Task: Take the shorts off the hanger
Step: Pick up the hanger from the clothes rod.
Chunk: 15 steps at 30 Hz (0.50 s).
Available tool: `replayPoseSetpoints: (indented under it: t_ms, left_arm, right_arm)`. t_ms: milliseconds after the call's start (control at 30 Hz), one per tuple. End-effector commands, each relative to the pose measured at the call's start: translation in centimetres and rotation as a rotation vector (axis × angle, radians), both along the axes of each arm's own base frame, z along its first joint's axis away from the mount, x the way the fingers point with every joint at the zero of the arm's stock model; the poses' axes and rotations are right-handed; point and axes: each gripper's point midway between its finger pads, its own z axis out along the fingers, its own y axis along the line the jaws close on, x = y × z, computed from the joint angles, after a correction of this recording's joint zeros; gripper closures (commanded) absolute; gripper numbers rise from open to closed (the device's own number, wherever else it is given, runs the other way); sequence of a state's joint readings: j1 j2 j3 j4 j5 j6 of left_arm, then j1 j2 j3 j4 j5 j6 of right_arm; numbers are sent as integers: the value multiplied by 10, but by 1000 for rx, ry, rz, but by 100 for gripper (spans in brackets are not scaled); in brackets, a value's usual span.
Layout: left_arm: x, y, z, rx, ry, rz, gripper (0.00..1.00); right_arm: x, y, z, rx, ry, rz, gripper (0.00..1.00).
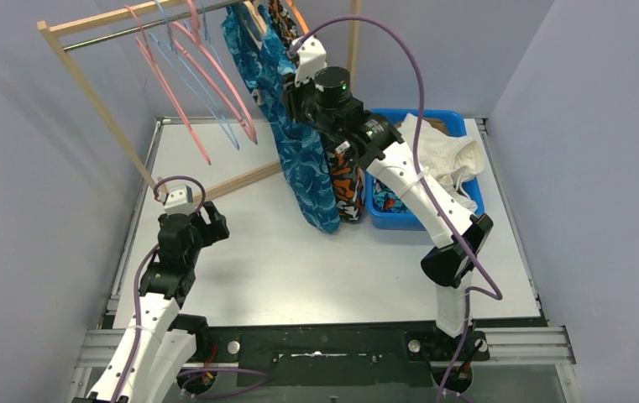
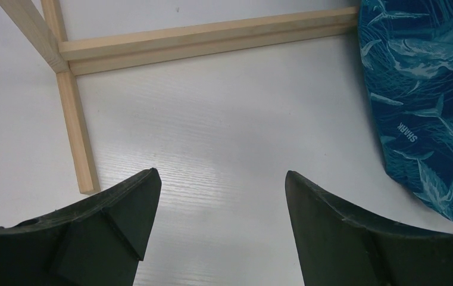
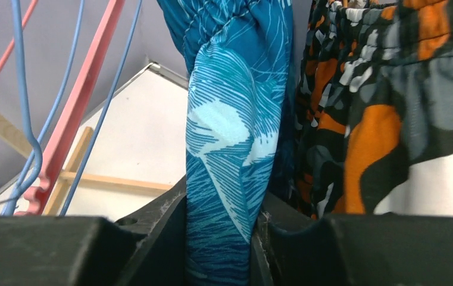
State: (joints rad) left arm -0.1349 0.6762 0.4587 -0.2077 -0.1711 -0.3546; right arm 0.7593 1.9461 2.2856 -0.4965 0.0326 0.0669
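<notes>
Nearest me, the left arm (image 1: 160, 285) sits low over the near-left part of the bench (image 1: 299, 269). Its jaws are spread wide with nothing between them, pointing down at bare bench just short of the wooden rack's foot bar (image 2: 200, 39). The hem of the teal shark-print shorts (image 2: 420, 89) lies off to its right, apart from it.

Further in, the right arm (image 1: 416, 189) rises from the near-right edge and reaches up and left to the hanging clothes. Its wrist view shows its jaws pressed in on a fold of those teal shorts, the cloth filling the gap and touching both sides, so I'd call that a grip on the fabric. The hold sits high on the garment, below the gathered waistband.

The teal shorts hang lengthwise, straight down from the rail (image 1: 114, 17) at the far edge, their lower end down by the bench. Just to their right, touching them, hang the orange-black-white camouflage shorts (image 3: 378, 119). Bare pink hangers (image 1: 215, 92) and a blue wire hanger (image 1: 190, 75) dangle to their left.

Since the right arm is already on the cloth and the left is well apart, the pull looks like the right arm's job: probably downward along the hang.

Beyond it, in the far-right corner, a blue bin (image 1: 383, 214) holds white shorts (image 1: 442, 155) and other cloth.
</notes>
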Motion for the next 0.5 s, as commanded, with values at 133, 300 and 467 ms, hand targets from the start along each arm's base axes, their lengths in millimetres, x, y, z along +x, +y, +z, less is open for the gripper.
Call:
replayPoseSetpoints:
  t_ms: [133,300,467]
  left_arm:
    - [9,-2,25,0,-71,-12,24]
    - [9,-2,25,1,-70,-12,24]
    - [8,-2,25,1,-70,-12,24]
  right_arm:
    - [-2,-13,75,163,-251,-181,100]
    - [-5,-13,103,302,-308,-181,100]
    - [-11,-14,121,410,-335,-172,100]
